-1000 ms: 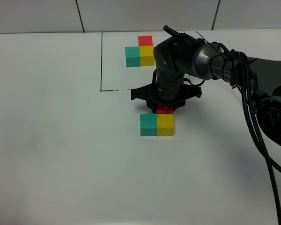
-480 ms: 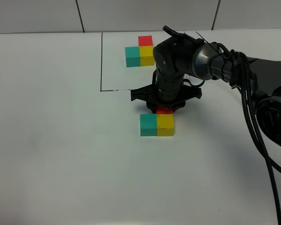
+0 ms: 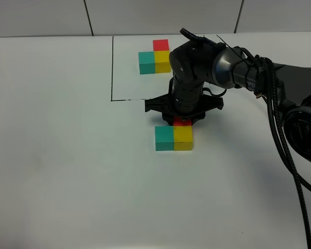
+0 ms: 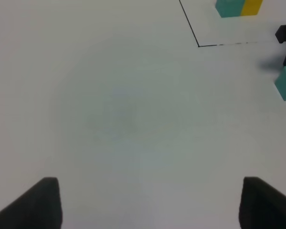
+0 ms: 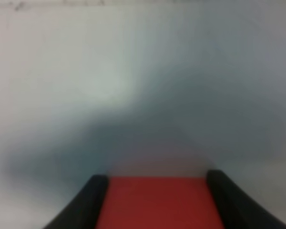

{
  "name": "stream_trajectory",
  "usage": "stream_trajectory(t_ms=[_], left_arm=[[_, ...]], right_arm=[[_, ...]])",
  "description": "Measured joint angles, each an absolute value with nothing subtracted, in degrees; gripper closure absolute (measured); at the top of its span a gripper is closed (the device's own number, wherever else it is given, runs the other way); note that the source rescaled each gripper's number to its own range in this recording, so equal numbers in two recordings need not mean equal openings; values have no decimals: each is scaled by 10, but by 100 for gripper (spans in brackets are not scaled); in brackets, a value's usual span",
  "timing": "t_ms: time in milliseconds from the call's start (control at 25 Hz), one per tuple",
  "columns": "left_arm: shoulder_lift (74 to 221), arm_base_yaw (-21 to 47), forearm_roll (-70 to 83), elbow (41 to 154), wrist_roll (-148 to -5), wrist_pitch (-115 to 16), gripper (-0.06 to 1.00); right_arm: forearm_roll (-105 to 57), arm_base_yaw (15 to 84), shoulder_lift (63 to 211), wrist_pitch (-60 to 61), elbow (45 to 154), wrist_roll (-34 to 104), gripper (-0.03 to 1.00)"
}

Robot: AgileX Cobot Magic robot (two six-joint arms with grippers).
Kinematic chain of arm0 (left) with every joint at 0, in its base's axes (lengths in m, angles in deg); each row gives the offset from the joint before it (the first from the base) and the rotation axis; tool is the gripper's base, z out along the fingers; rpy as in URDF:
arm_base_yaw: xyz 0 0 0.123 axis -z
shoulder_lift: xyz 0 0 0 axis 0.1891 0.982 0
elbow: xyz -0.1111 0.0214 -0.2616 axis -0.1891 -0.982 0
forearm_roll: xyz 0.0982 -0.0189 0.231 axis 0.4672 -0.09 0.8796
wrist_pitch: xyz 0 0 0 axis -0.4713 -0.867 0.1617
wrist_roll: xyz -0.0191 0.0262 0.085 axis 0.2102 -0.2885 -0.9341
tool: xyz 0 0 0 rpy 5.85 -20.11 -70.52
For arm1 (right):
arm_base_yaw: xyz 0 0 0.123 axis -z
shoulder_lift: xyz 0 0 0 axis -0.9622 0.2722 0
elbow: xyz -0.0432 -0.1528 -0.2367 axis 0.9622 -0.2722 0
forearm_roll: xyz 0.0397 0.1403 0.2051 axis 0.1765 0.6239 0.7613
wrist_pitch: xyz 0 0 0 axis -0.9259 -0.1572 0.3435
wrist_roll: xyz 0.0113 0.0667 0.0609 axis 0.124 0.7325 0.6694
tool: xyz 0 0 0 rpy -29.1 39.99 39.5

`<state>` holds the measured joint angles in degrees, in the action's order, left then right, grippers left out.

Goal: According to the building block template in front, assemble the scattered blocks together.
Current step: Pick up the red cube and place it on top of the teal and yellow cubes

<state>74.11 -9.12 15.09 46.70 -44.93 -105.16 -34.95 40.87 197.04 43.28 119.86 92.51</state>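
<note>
In the middle of the white table [image 3: 62,171], the right gripper [image 3: 182,120] pinches a red block [image 3: 182,123]

On the left, the left gripper [image 4: 148,202] has its two dark fingers [image 4: 40,202] spread wide over bare table, holding nothing. Going right, a teal block [image 3: 164,138] sits touching a yellow block [image 3: 183,138] in a row. The red block is just behind the yellow one, squeezed tight between the right gripper's fingers [image 5: 88,202]; I cannot tell if it touches the yellow block. Farther back, the building block template [image 3: 155,57] sits inside a thin black line [image 3: 112,67], teal and yellow side by side, red behind yellow. The dark right arm [image 3: 233,70] reaches in from the right
</note>
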Motion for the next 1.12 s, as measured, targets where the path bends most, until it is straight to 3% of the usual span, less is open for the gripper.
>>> stream_trajectory(t_ms=[1120], left_arm=[[741, -91, 151, 467, -449, -1052, 14]], right_arm=[[-352, 408, 1970, 430, 1199, 911, 93]])
